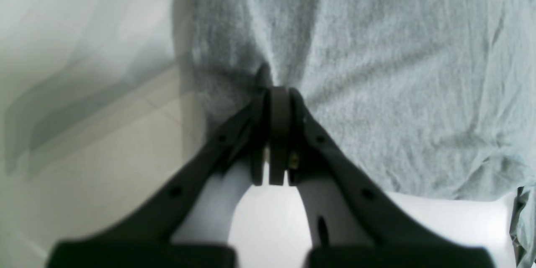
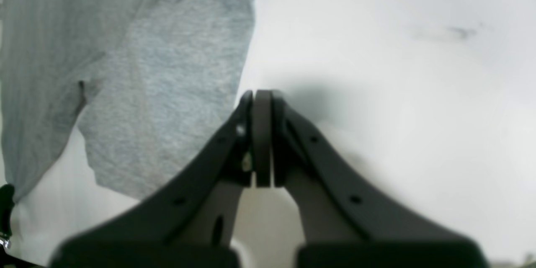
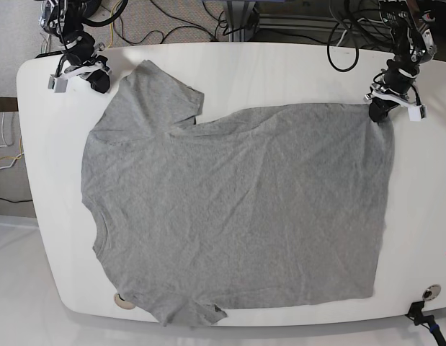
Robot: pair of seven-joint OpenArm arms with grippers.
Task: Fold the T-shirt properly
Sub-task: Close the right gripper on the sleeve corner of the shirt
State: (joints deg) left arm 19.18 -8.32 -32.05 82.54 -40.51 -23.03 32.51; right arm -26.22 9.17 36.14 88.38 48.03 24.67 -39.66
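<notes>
The grey T-shirt (image 3: 237, 209) lies spread flat on the white table (image 3: 280, 72), neck to the left, hem to the right. My left gripper (image 3: 376, 109) sits at the far right hem corner. In the left wrist view the left gripper (image 1: 274, 90) is shut, and the T-shirt fabric (image 1: 377, 71) puckers into its tips. My right gripper (image 3: 101, 81) moves in the air at the far left, just beside the upper sleeve (image 3: 161, 90). Seen from the right wrist, the right gripper (image 2: 261, 92) is shut on nothing, its tips over bare table at the sleeve (image 2: 159, 92) edge.
Cables (image 3: 179, 29) run behind the table's far edge. A round hole (image 3: 122, 300) and another fitting (image 3: 428, 292) sit near the front edge. The lower sleeve (image 3: 190, 313) reaches the table's front edge.
</notes>
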